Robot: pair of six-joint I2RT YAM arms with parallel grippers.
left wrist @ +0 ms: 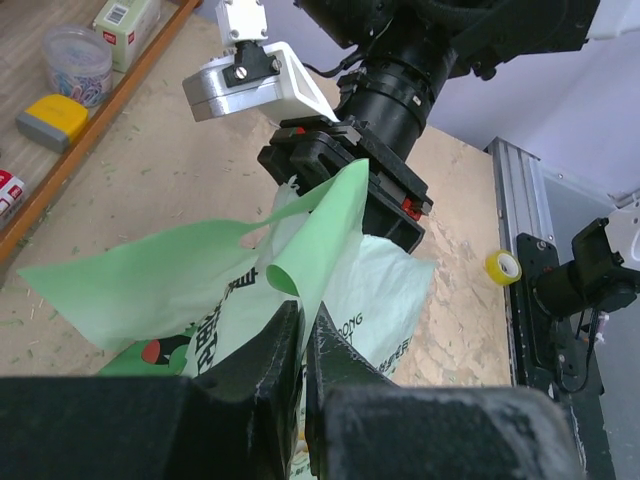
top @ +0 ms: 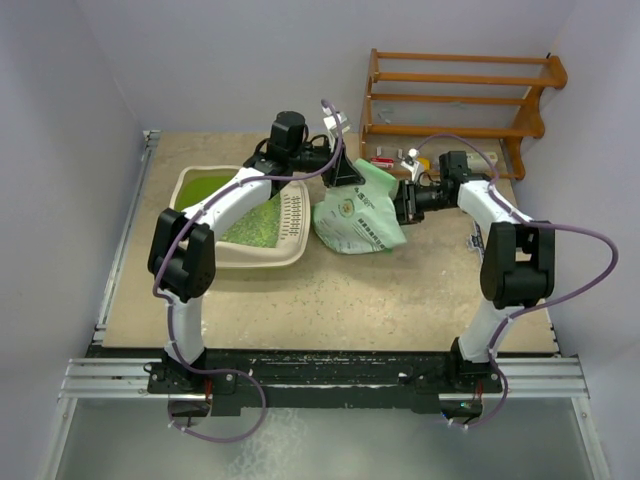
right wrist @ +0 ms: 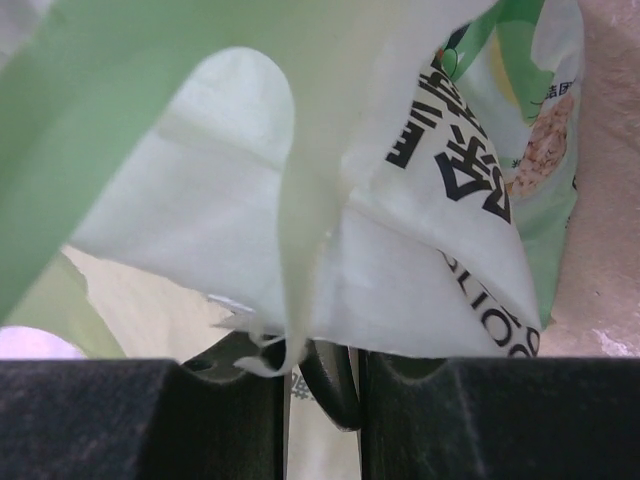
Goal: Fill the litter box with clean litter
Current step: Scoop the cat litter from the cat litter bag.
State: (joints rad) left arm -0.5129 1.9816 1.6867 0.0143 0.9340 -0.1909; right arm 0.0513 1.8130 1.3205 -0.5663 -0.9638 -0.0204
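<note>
The cream litter box [top: 230, 256] with a slotted rim section [top: 293, 212] sits at the left of the table. Green litter pellets [top: 262, 226] lie on its lime-green floor. A pale green printed bag [top: 362, 215] rests to the right of the box. My left gripper [top: 345, 172] reaches over the box and is shut on the bag's top flap [left wrist: 320, 240], fingers [left wrist: 345, 362] pinched together. My right gripper [top: 404, 203] is shut on the bag's right edge [right wrist: 400, 200]. It also shows in the left wrist view [left wrist: 345, 170], clamped on the bag.
A wooden rack [top: 460, 95] stands at the back right. A jar [left wrist: 78, 62], a yellow block [left wrist: 50, 115] and a small box [left wrist: 125, 22] lie on its low shelf. A yellow tape roll [left wrist: 501, 266] lies on the table near the right arm.
</note>
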